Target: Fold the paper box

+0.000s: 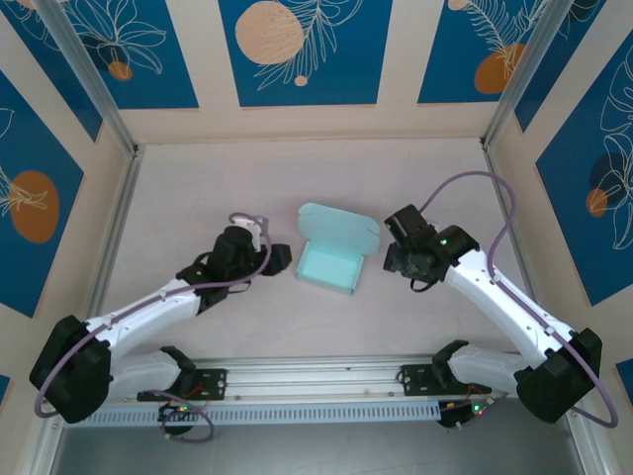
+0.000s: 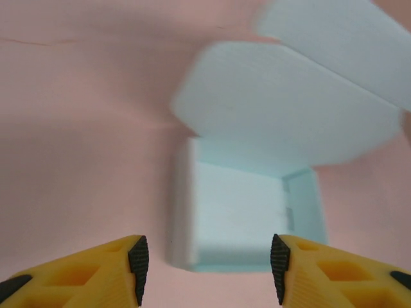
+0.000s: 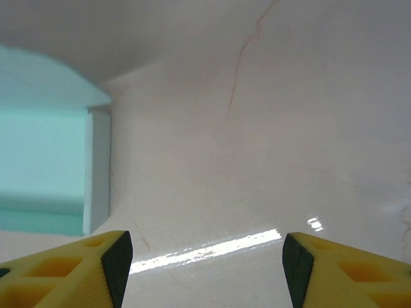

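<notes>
The box [image 1: 336, 252] sits out in the middle of the worktop [image 1: 198, 188], pale blue and already taking shape. It is a shallow tray with low walls, and its lid flap stands up along the far side. The flap has rounded corners and leans back a little. The whole box lies slightly askew rather than square to the rail [image 1: 316, 376] at the near edge.

The left hand [image 1: 280, 259] is just to the left of the box and points at its left wall. From the left wrist, the left hand [image 2: 207, 263] has its yellow fingers [image 2: 83, 276] spread apart with nothing between them. The box [image 2: 237, 212] lies just ahead, its tray open and its lid [image 2: 289, 109] rising behind. The fingertips do not touch the wall.

The right hand [image 1: 398, 255] is just to the right of the box and faces its right side. From the right wrist, the right hand [image 3: 207, 263] is also spread wide and holds nothing. Bare, shiny worktop lies between its fingers [image 3: 70, 273]. The box [image 3: 45, 167] sits off to the left of them, showing a side wall and part of the tray floor.

A purple cable [image 1: 475, 178] loops above the right arm. Blue panels [image 1: 297, 49] with leaf drawings and orange discs line the walls beyond the box.
</notes>
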